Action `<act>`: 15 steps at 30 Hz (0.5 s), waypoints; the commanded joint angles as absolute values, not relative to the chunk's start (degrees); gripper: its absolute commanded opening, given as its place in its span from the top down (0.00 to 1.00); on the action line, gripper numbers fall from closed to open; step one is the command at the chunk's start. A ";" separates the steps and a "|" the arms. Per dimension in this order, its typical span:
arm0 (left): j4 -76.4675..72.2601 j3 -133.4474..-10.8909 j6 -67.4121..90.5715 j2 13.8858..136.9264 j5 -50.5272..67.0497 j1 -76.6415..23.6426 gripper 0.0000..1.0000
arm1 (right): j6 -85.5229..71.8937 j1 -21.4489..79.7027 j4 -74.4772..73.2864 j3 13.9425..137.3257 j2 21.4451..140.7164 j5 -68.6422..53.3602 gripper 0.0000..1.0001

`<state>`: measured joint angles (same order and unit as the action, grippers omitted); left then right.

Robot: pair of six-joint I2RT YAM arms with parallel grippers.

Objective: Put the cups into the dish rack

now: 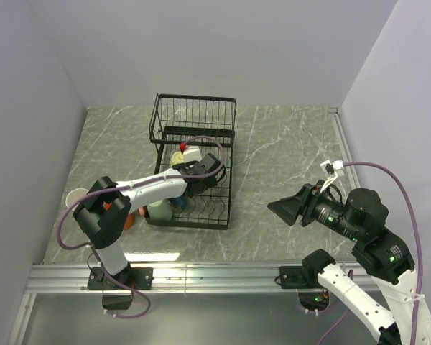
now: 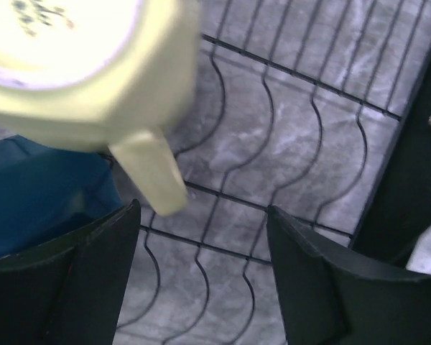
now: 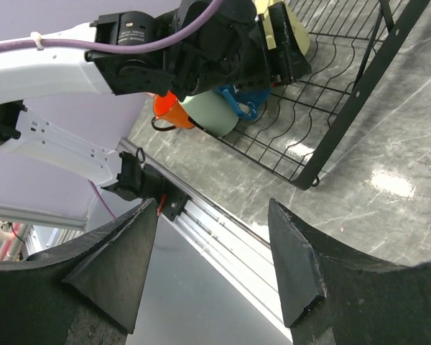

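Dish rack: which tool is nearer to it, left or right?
Left. The left tool is above the dish rack, beside a cream cup; the right tool hangs over the table, off to the rack's right.
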<state>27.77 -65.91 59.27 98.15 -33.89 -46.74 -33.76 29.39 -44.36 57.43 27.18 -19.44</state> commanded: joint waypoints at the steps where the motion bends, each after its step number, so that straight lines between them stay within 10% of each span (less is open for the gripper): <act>1: 29.53 -70.83 55.37 99.40 -34.45 -47.72 0.23 | -32.69 29.71 -43.15 57.66 26.72 -18.81 0.30; 15: 37.87 -77.95 57.74 98.80 -35.16 -50.62 0.17 | -31.55 29.62 -45.26 58.45 24.87 -17.32 0.30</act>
<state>37.36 -73.36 59.48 101.54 -34.17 -49.32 -32.99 29.39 -45.19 57.43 25.65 -18.44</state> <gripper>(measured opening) 0.825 0.698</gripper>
